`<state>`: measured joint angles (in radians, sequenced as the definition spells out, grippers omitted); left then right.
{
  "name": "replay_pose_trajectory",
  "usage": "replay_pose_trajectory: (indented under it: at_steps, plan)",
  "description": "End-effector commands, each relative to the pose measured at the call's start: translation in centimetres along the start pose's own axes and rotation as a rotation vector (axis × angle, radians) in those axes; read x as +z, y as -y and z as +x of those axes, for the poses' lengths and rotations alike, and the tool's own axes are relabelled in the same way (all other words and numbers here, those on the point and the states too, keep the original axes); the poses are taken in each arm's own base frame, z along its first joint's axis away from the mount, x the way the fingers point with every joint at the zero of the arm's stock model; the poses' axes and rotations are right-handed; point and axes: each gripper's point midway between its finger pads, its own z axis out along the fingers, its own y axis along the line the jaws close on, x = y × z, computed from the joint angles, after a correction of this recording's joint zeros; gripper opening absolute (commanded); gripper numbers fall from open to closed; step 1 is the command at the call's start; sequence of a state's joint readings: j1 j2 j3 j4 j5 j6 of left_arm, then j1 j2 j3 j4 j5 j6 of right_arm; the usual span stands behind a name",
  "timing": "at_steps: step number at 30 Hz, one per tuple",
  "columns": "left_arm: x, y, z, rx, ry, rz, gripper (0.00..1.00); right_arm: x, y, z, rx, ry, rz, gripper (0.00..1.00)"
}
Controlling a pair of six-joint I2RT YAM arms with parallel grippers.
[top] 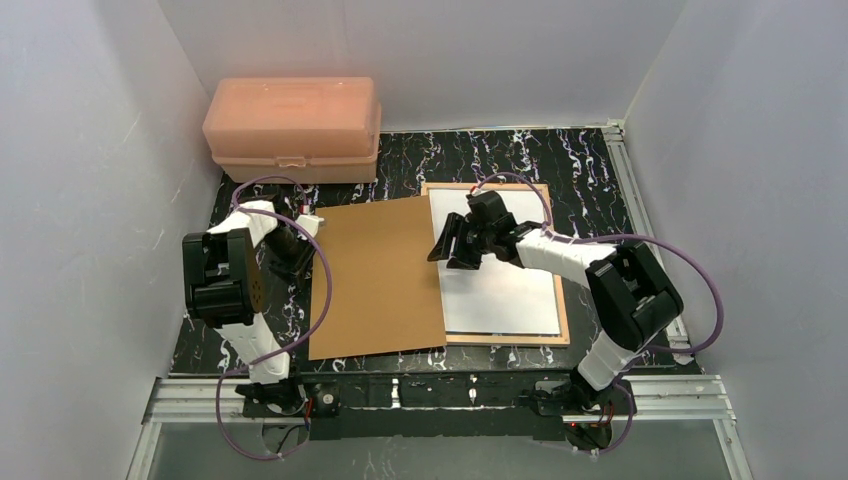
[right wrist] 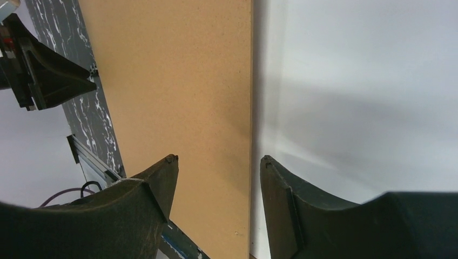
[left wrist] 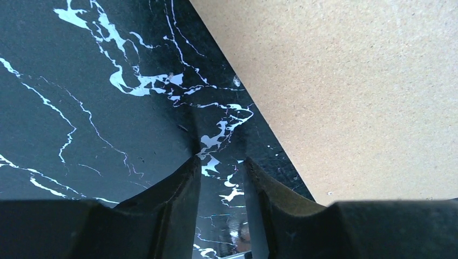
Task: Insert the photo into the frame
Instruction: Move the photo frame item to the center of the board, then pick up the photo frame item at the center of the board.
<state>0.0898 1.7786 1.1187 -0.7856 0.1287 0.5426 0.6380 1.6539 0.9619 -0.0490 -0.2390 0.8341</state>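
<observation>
The frame (top: pixel 565 325) lies flat at the table's right centre, its tan wood edge showing. Inside it lies the photo (top: pixel 505 290), plain white side up. A loose brown backing board (top: pixel 375 275) lies to the left and overlaps the frame's left side. My right gripper (top: pixel 452 255) hovers open over the board's right edge; in the right wrist view its jaws (right wrist: pixel 219 158) straddle the line where the board (right wrist: pixel 178 97) meets the white photo (right wrist: pixel 356 97). My left gripper (top: pixel 297 243) sits by the board's left edge. Its fingers (left wrist: pixel 221 160) stand slightly apart over bare marble, with the board (left wrist: pixel 351 81) to the right.
A pink plastic box (top: pixel 293 130) stands at the back left against the wall. White walls close in the black marbled table (top: pixel 520 155) on three sides. A metal rail (top: pixel 430 395) runs along the near edge by the arm bases.
</observation>
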Motion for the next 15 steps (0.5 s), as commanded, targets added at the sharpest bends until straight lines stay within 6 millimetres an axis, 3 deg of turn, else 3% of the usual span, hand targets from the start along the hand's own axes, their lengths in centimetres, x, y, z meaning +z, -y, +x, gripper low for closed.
replay_pose_trajectory:
  at_steps: [1, 15]
  plan:
    - [1.7, 1.2, -0.2, -0.013, 0.019, 0.068, 0.32, 0.9, -0.2, 0.4, -0.005, -0.027, -0.03, 0.64]
    - [1.5, 2.0, -0.9, -0.024, 0.036, 0.098, 0.31, 2.6, -1.3, 1.6, -0.012, -0.054, -0.075, 0.58]
